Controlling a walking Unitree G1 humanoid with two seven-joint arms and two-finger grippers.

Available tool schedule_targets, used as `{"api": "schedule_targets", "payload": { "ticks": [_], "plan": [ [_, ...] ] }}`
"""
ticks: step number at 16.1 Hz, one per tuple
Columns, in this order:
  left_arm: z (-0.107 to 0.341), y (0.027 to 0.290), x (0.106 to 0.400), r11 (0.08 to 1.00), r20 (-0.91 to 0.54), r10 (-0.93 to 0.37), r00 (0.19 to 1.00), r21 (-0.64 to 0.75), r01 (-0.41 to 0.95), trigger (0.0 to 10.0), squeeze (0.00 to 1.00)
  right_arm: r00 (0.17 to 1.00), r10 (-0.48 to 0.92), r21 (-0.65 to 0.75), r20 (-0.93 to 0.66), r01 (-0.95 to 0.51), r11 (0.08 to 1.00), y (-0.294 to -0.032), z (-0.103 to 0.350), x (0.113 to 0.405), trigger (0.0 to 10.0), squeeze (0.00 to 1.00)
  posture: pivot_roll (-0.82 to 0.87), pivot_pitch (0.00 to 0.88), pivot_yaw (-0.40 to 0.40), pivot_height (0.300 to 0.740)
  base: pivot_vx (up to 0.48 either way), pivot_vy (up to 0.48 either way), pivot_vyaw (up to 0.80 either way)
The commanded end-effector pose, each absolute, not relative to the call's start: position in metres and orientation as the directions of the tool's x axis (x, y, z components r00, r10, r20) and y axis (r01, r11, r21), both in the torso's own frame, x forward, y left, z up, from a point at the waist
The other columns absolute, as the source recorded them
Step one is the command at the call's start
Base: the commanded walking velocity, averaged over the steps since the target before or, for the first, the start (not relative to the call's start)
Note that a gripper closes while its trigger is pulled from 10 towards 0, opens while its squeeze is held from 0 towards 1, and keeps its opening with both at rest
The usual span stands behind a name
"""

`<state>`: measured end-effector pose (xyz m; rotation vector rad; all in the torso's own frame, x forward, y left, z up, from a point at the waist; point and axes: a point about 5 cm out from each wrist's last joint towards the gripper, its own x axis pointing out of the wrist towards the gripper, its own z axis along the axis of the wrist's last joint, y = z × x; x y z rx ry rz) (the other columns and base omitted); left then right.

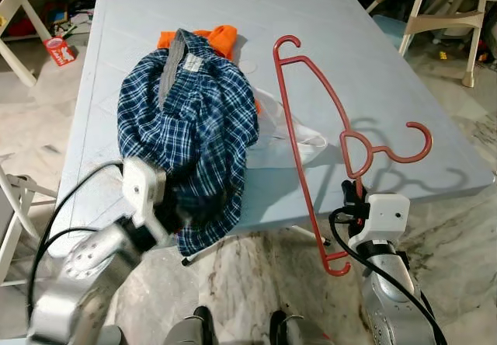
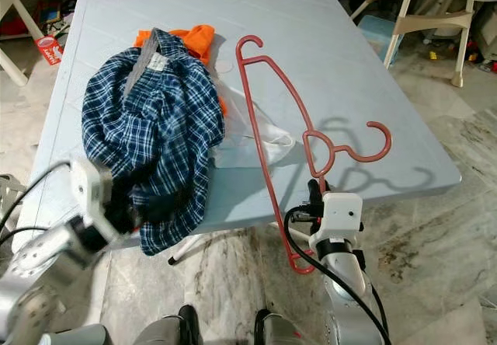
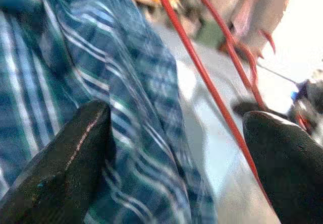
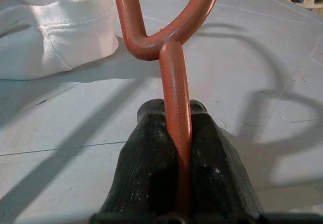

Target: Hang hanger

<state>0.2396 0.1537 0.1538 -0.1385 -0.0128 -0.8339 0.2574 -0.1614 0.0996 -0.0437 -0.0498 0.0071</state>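
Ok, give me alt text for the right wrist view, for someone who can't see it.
The right gripper is shut on the red hanger, pinching its straight bar just below where it splits into a curved loop. Behind lie a pale blue table and a white cloth resting on it.

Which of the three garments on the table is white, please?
The crumpled white cloth beside the red plastic hanger; the plaid shirt is blue and the third garment orange.

1. Red hanger [image 2: 268,139] sticks up over table [image 2: 365,73] edge; right gripper [image 2: 314,191] pinches it tight
2. Blue check shirt [image 2: 155,139] lies on table, hangs off front; left gripper [image 2: 124,205] at shirt, fingers hidden
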Motion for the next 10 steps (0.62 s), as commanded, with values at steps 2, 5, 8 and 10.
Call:
{"api": "schedule_targets", "payload": {
  "ticks": [2, 5, 8, 10],
  "plan": [
    [0.125, 0.168, 0.241, 0.677, -0.059, -0.736, 0.675, -0.102, 0.729, 10.0, 1.0, 1.0, 0.016, -0.045, 0.008, -0.016, 0.999, -0.159, 0.091, 0.257, 10.0, 0.0, -0.05, 0.224, -0.007, 0.74, 0.0, 0.0, 0.0],
    [0.121, 0.197, 0.268, 0.807, -0.092, -0.575, 0.813, 0.096, 0.582, 10.0, 0.87, 1.0, 0.014, -0.047, 0.009, -0.013, 0.999, -0.159, 0.091, 0.257, 10.0, 0.0, -0.05, 0.224, -0.008, 0.74, 0.0, 0.0, 0.0],
    [0.131, 0.22, 0.294, 0.88, -0.068, -0.424, 0.903, 0.205, 0.429, 10.0, 0.0, 1.0, 0.01, -0.049, 0.013, -0.009, 0.999, -0.16, 0.091, 0.257, 10.0, 0.0, -0.05, 0.224, -0.008, 0.74, 0.0, 0.0, 0.0],
    [0.139, 0.227, 0.311, 0.896, -0.017, -0.346, 0.938, 0.29, 0.335, 10.0, 0.0, 1.0, 0.007, -0.049, 0.017, -0.006, 0.999, -0.16, 0.092, 0.258, 10.0, 0.0, -0.06, 0.221, -0.007, 0.74, 0.0, 0.0, 0.0]
  ]
}}
